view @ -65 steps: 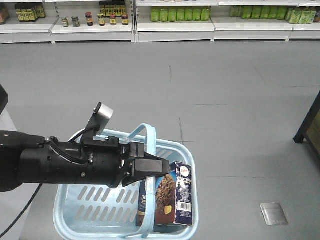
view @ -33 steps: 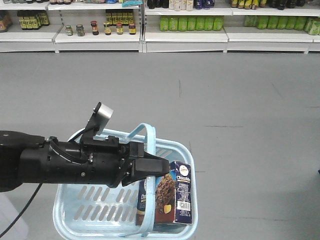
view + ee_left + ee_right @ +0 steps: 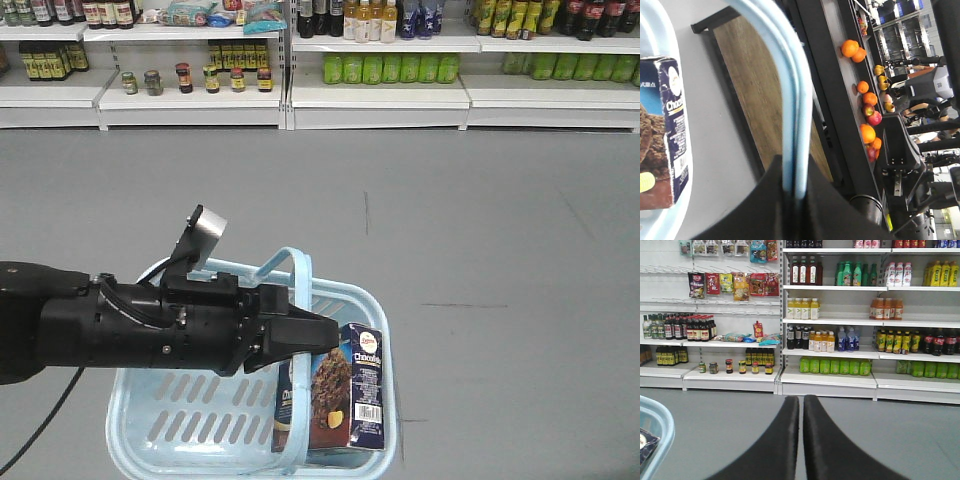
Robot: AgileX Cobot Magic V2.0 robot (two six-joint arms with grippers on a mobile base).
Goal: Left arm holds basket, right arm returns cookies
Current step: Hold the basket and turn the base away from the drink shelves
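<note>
One navy-and-brown box of cookies [image 3: 350, 390] stands upright inside the light blue basket [image 3: 190, 425], at the end nearest the tip of my left hand [image 3: 325, 335] and just beside the raised handles [image 3: 299, 285]. My left hand is clamped on those two handles where they meet, with the grey floor [image 3: 500, 250] below. My right hand [image 3: 801, 400] has its two black fingers pressed together, facing store shelves [image 3: 830, 381] of bottles and jars across the floor.

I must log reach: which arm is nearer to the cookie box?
Left. The left arm clamps the basket handle close beside the cookie box; the right arm is outside the basket, to its right.
</note>
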